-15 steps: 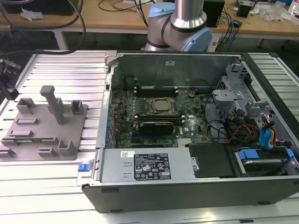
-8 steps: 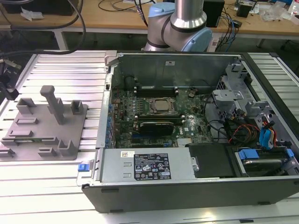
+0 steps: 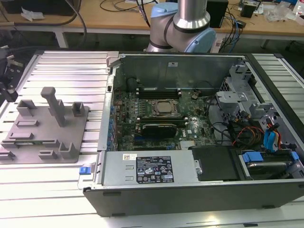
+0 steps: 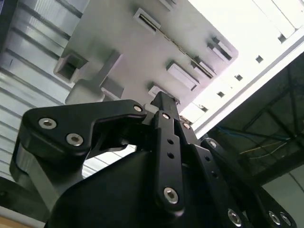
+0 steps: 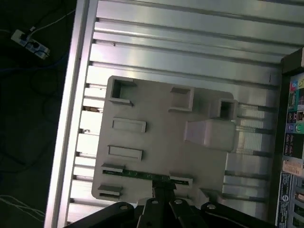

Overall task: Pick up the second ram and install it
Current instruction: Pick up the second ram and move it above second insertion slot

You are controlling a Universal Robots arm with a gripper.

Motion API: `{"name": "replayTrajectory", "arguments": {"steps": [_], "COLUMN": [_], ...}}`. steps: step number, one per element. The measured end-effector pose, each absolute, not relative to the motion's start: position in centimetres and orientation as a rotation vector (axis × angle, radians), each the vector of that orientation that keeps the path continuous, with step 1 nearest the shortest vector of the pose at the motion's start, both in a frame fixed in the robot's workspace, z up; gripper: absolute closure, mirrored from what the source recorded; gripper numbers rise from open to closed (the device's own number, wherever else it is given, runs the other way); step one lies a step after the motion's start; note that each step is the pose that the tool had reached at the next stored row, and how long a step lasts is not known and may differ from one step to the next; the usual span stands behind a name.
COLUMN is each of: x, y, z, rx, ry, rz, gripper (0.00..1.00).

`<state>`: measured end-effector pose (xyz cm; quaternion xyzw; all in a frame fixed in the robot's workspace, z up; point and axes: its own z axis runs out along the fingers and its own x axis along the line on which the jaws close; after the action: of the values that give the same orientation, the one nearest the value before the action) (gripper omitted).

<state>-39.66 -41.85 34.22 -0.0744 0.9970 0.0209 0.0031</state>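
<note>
Pickup not made. The second ram (image 5: 133,174) stands on edge in the grey fixture plate (image 5: 156,142), well apart from the open computer case (image 3: 180,185). My gripper (image 5: 161,187) hangs above it, seemingly closed and empty. Installation outstanding.

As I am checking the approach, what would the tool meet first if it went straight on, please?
Probably the second ram, standing on the grey fixture plate just beyond the tool; depth is unclear.
</note>
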Motion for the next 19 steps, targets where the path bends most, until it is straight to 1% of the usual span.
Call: {"name": "replayTrajectory", "arguments": {"steps": [3,19], "x": [-39.68,-39.68], "y": [-41.85,-41.86], "z": [34.22,34.15], "rx": [-0.420,-1.056], "ry": [3.110,2.963], "rz": [0.053,0.048], "gripper": [0.92,0.92]}}
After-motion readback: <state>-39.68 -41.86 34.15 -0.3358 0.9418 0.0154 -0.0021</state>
